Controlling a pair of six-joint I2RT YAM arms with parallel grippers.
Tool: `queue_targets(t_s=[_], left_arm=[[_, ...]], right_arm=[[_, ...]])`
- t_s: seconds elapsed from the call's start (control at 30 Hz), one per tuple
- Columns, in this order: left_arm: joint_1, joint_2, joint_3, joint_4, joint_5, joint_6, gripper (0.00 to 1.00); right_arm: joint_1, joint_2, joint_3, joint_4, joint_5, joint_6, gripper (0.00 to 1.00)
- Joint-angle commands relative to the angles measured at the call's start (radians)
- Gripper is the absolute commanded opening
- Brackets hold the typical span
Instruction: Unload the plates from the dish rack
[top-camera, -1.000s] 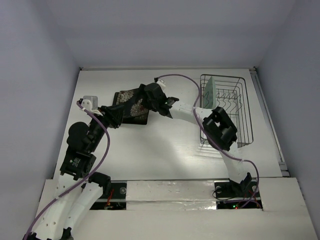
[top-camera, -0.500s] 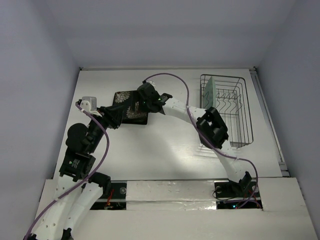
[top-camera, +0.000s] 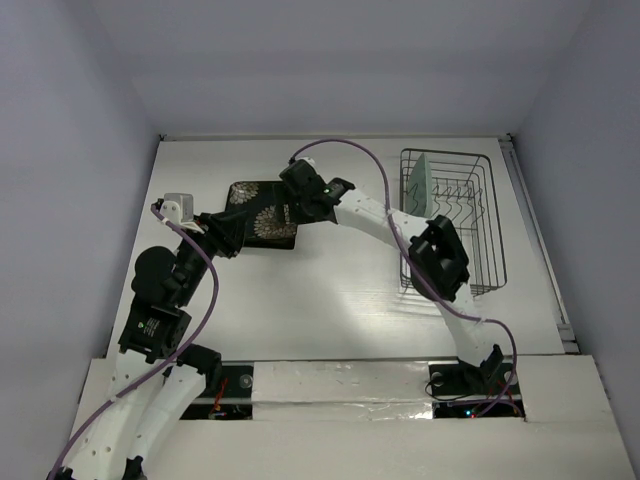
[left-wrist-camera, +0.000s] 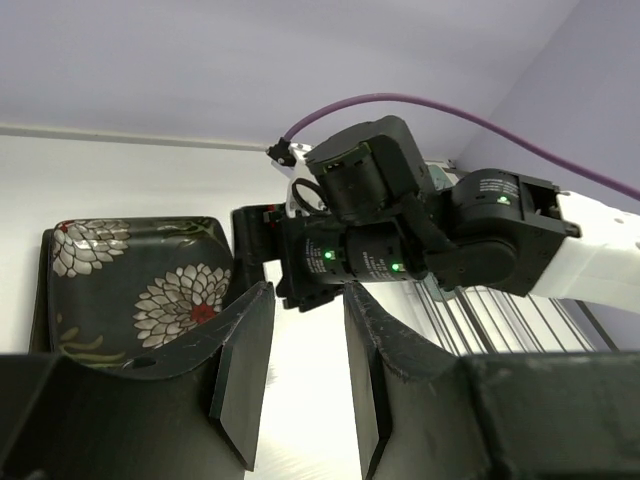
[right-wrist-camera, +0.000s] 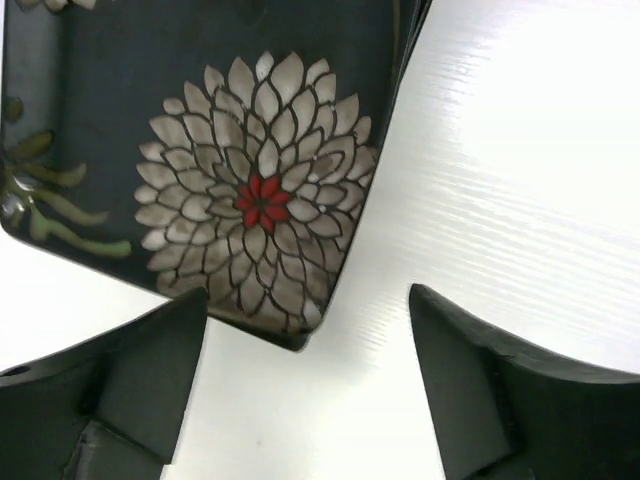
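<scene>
A black square plate with white-and-red flowers lies flat on top of other dark plates on the table, left of centre. It also shows in the left wrist view and the right wrist view. My right gripper hovers over its right edge, open and empty, with the plate's corner lying below between the jaws. My left gripper is open and empty at the plate's near-left corner. The dish rack stands at the right. The mint-green plate stands upright in it.
The right arm reaches across the table's middle from its base to the plate stack. The rack's wires show behind the right gripper's body in the left wrist view. White walls close in the table's back and sides.
My right gripper brought the flower plate left onto the dark stack, and the plate now lies flat, free of the gripper's open jaws. The left arm has not moved.
</scene>
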Motion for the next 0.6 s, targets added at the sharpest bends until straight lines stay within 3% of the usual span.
queue_targets(t_s=[0.0,0.03,0.07,0.1,0.13,0.27,0.33,0.4,0.43,0.47,0.5,0.57], left_arm=[[0.005,-0.009,-0.010,0.051,0.005,-0.006,0.31],[0.005,-0.009,-0.010,0.050,0.003,-0.004,0.31],[0.005,-0.011,-0.010,0.048,0.001,-0.006,0.31],[0.005,-0.011,-0.010,0.048,0.001,-0.006,0.31],[0.005,-0.011,-0.010,0.048,0.001,-0.004,0.30],[0.005,-0.011,-0.010,0.047,0.001,-0.006,0.24],[0.005,-0.009,-0.010,0.047,-0.003,-0.006,0.17],[0.005,-0.008,-0.008,0.045,-0.014,-0.007,0.09],[0.005,-0.005,-0.008,0.045,-0.018,-0.009,0.07],[0.005,-0.005,-0.008,0.042,-0.026,-0.010,0.06],[0.005,-0.003,-0.008,0.042,-0.029,-0.012,0.03],[0.005,0.008,-0.004,0.036,-0.034,-0.012,0.02]], right_arm=[[0.001,-0.140,-0.042,0.000,0.040,-0.055,0.76],[0.001,-0.174,-0.065,0.024,0.060,-0.061,0.54],[0.001,-0.210,-0.083,0.026,0.089,-0.067,0.17],[0.001,-0.246,-0.118,0.026,0.116,-0.084,0.05],[-0.013,-0.326,-0.140,0.026,0.165,-0.095,0.00],[-0.106,-0.544,-0.280,0.023,0.239,-0.150,0.00],[-0.157,-0.621,-0.365,0.000,0.265,-0.169,0.00],[-0.246,-0.716,-0.418,-0.019,0.287,-0.187,0.16],[-0.275,-0.742,-0.470,-0.022,0.296,-0.199,0.36],[-0.304,-0.780,-0.493,-0.028,0.302,-0.216,0.72],[-0.359,-0.794,-0.511,-0.029,0.305,-0.224,0.80],[-0.410,-0.804,-0.545,-0.033,0.278,-0.239,0.85]])
